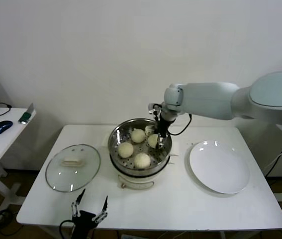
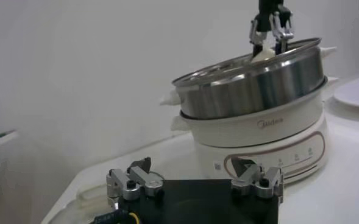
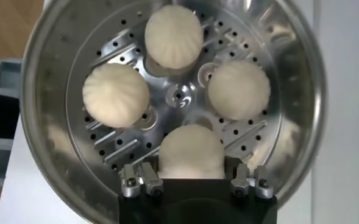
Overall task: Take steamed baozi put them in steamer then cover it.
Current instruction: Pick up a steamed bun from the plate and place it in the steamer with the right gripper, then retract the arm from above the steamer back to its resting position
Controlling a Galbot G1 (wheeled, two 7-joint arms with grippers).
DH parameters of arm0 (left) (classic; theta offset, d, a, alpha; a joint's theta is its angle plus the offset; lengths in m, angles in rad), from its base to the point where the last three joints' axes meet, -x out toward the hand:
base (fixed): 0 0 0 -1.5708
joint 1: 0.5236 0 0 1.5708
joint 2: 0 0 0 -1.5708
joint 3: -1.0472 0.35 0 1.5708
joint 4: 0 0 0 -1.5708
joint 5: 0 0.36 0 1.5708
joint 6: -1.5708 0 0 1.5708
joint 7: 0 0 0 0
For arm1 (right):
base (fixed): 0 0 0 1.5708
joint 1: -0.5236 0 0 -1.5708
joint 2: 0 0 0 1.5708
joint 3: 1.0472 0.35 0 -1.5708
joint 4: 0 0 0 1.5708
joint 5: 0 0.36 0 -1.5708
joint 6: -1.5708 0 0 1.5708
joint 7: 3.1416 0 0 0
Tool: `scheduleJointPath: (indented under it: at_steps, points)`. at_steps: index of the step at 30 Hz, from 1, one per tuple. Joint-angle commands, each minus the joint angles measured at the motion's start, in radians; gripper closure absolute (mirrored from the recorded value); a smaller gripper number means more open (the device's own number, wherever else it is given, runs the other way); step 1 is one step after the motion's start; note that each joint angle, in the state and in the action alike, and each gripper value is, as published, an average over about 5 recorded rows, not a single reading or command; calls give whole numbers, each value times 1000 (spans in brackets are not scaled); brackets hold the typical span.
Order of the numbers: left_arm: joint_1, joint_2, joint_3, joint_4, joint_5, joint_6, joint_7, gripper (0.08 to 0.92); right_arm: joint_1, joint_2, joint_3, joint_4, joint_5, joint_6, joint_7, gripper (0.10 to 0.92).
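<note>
Inside steamer: 4 baozi; right tool spread around 1 (left tool spread, idle).

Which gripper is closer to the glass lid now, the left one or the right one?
Left. The left gripper waits at the table's front edge, just in front of the glass lid. The right gripper is over the steamer, away from the lid.

Your white table carries three things: the glass cover on the left, the steamer in the middle, and a white plate on the right.
</note>
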Motion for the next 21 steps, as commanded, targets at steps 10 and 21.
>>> scheduleJointPath:
  at_steps: [10, 21]
  points:
    - [9, 4, -8, 6, -9, -11, -2, 177, -13, 12, 10, -1, -3, -29, 6, 213]
    - [8, 4, -20, 2, -14, -9, -3, 177, 65, -134, 96, 65, 6, 23, 7, 203]
